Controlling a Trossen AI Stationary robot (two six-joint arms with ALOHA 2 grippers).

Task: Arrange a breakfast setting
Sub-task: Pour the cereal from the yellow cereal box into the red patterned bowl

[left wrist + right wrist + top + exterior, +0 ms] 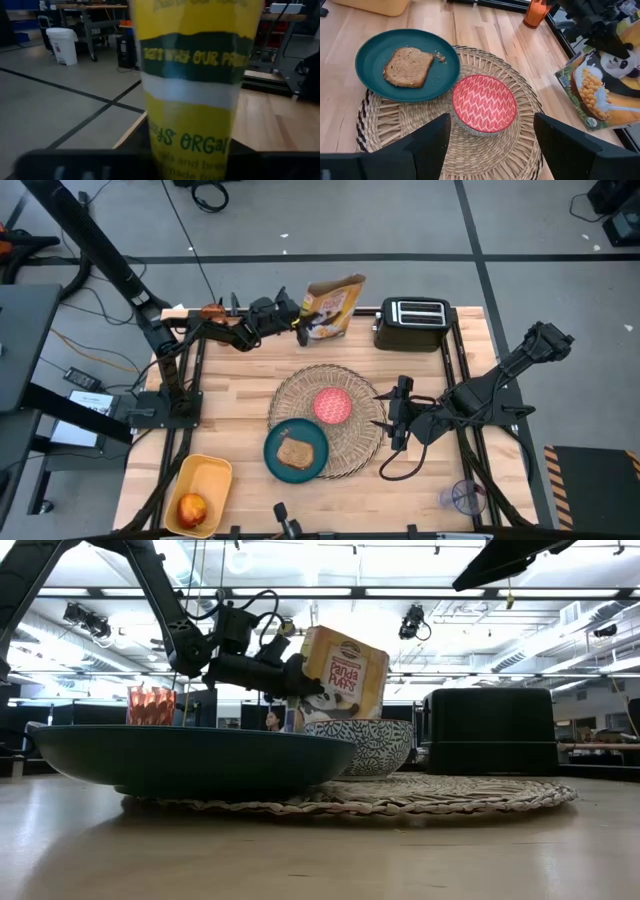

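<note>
Wooden table (230, 405), left gripper (298, 319) clamping tilted cereal box (333, 305)

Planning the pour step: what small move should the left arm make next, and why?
Probably lift the cereal box clear of the table. The left end effector is closing on its side at the table's far edge, while the pink bowl sits empty on the placemat.

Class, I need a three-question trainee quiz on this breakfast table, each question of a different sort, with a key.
1. True or false: the toast slice lies on the teal plate.
2. Which gripper is at the cereal box: A left, B right?
3. Fill in: the pink bowl sits on the woven ____.

Key: 1 true; 2 A, the left gripper closes on it while the right gripper waits open by the mat; 3 placemat.
</note>
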